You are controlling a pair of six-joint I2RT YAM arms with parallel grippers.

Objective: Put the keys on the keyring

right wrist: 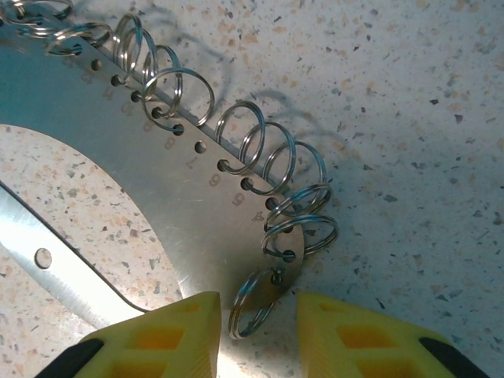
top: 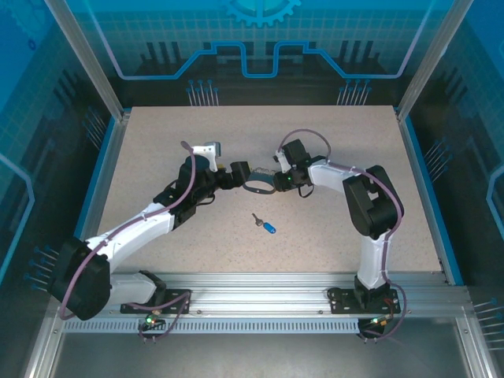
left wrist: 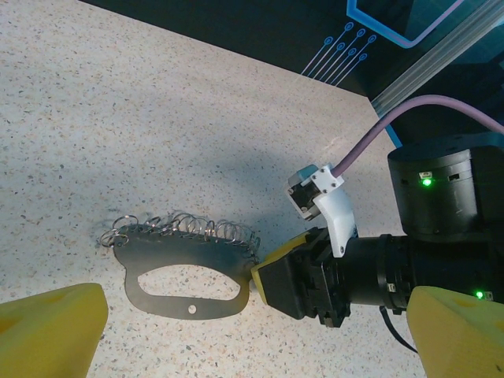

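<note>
I am looking down on the speckled table (top: 157, 142), both arms reaching in towards its middle. The left gripper (top: 236, 170) is hanging just beside the keyring (left wrist: 181, 252), its yellow fingers (left wrist: 55, 323) standing wide apart and holding nothing. The right gripper (right wrist: 258, 315) is sitting at the keyring's other end, jaws narrow, one finger on each side of the end ring (right wrist: 253, 303); I cannot tell whether they are touching it. The keyring is lying flat between the grippers. The key (top: 266, 226) is lying alone, nearer the bases.
</note>
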